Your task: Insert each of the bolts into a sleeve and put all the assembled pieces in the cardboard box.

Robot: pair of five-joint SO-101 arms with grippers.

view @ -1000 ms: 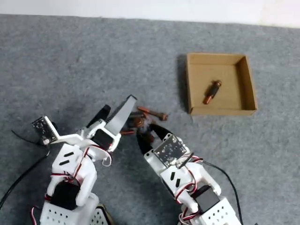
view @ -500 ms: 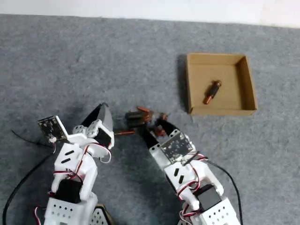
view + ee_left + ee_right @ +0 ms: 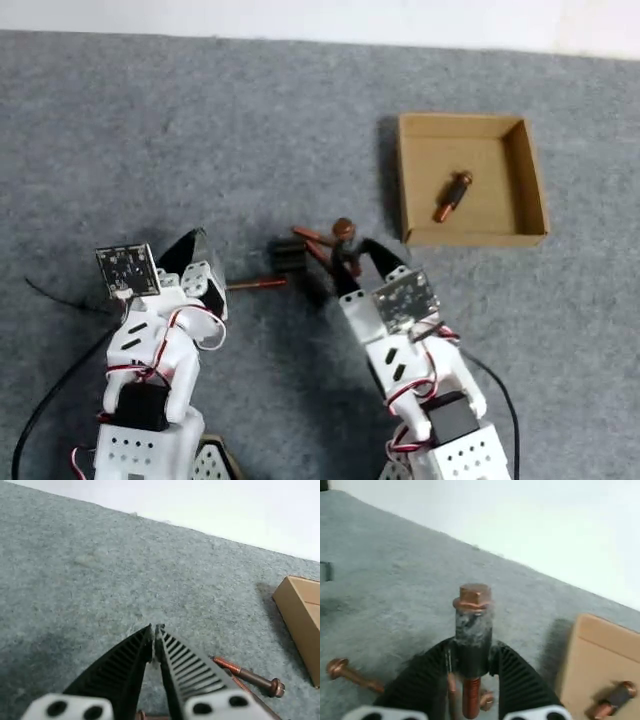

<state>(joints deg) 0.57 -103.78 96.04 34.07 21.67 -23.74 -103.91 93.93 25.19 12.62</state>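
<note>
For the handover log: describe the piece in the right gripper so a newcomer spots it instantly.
In the high view, find the cardboard box; the right gripper sits near its lower left corner. The piece it grips is held head-up, a copper bolt through a dark sleeve, while nearby bolts lie flat and bare.

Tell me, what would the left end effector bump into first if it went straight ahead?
Likely nothing: the shut left end effector points over bare grey carpet, with the loose bolt and the cardboard box off to one side. It might touch the carpet first; depth is unclear.
</note>
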